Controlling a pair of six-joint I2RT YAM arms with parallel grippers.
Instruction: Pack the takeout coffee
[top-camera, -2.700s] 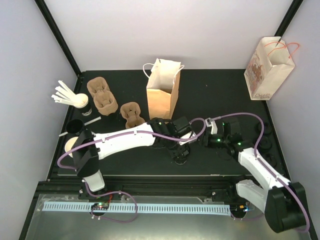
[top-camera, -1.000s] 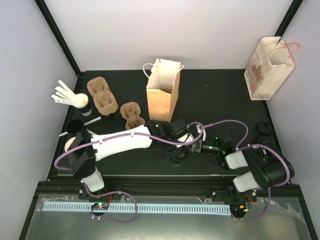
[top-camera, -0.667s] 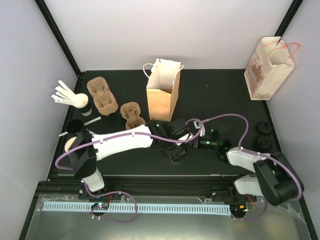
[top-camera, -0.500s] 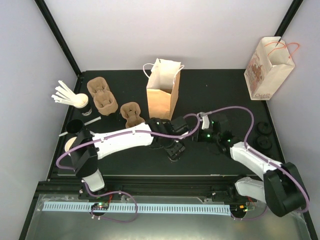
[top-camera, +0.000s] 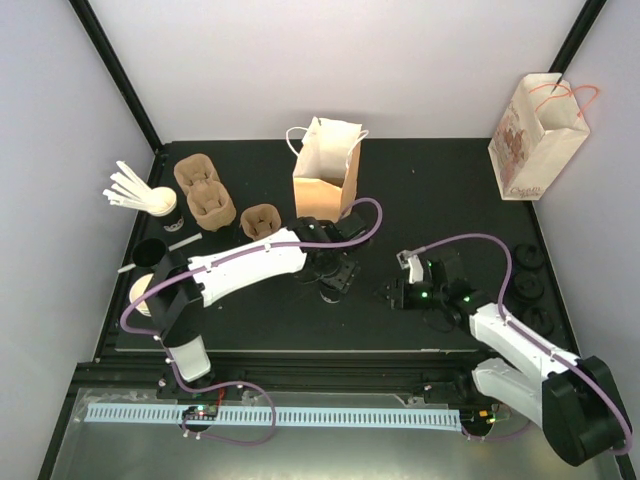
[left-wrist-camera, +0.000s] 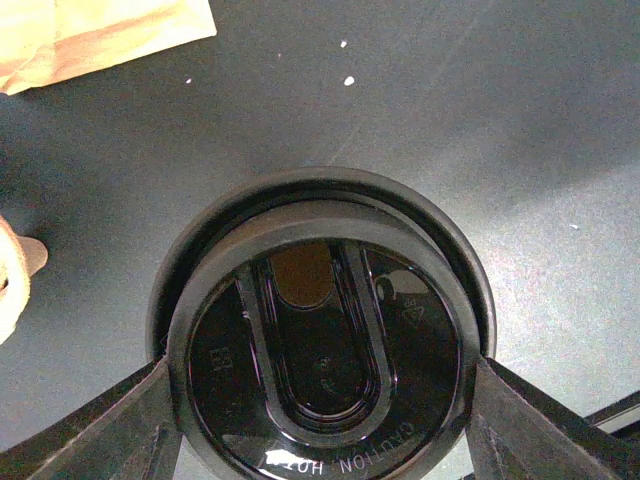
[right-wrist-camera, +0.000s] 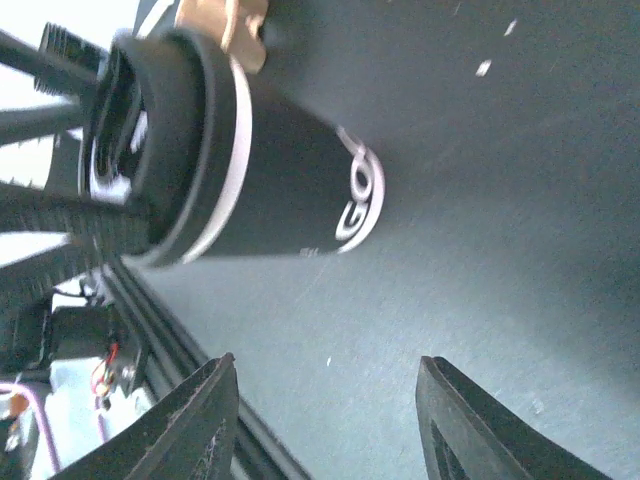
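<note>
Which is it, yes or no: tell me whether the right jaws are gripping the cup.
No: the right wrist view shows the right jaws open over bare table, with the cup clear of them.

One brown paper bag (top-camera: 325, 190), upright and open. Far right of it, one printed paper bag (top-camera: 537, 135). Left of it, two pulp cup carriers (top-camera: 205, 190), the nearer one partly under an arm. Further left, one bunch of white stirrers (top-camera: 128, 185), one black cup (top-camera: 150, 252), one cream cup (top-camera: 140, 292) and two loose white sticks (top-camera: 183, 243). Just in front of the bag, one lidded coffee cup (top-camera: 334, 290). Front right of the bag, black lids (top-camera: 527, 257): at least two, exact number unclear.
</note>
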